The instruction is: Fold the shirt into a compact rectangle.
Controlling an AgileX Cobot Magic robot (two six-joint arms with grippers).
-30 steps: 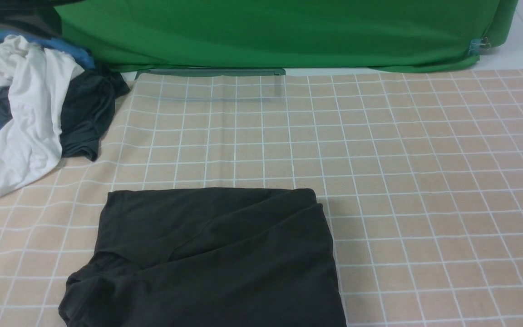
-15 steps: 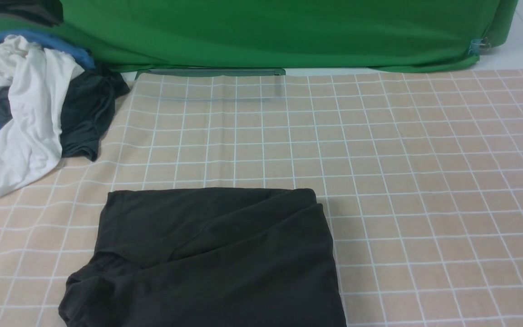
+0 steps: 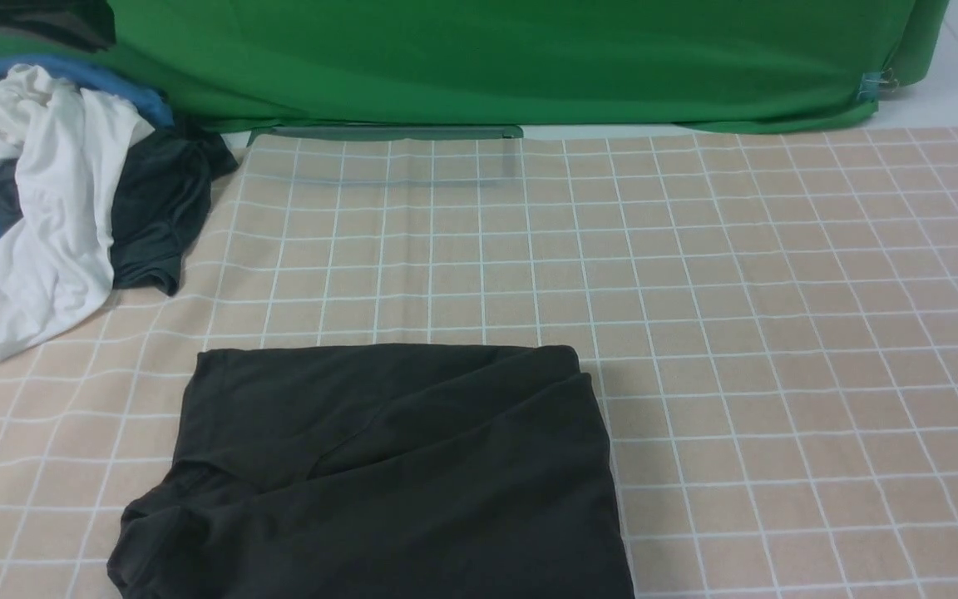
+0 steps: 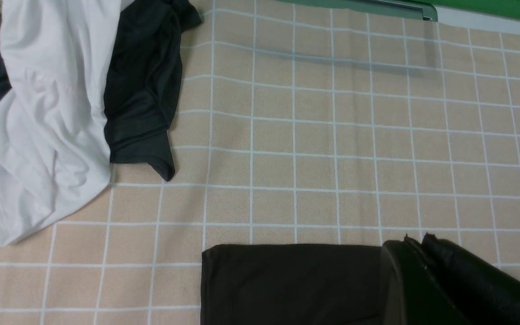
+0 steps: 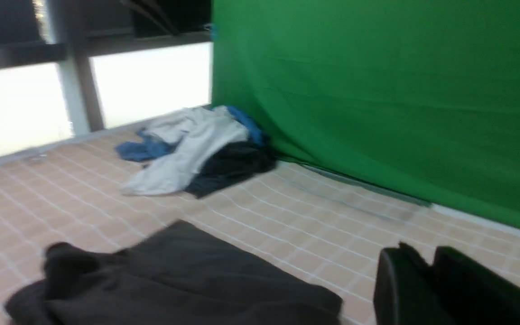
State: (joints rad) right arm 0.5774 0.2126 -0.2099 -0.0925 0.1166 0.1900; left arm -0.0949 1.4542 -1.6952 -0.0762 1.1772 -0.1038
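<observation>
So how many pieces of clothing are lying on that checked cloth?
4, maybe more hidden: the folded black shirt near the front, and a far-left pile of a white garment, a dark garment and a blue one.

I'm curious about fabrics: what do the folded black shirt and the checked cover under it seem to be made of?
The shirt looks like soft matte knit, probably cotton jersey: it drapes in gentle rolls without shine. The table cover looks like thin woven cloth, beige with a printed white grid; faint fold creases run through it. The exact fibres cannot be told.

Even, bright light with soft shadows; right wrist view is motion-blurred.
</observation>
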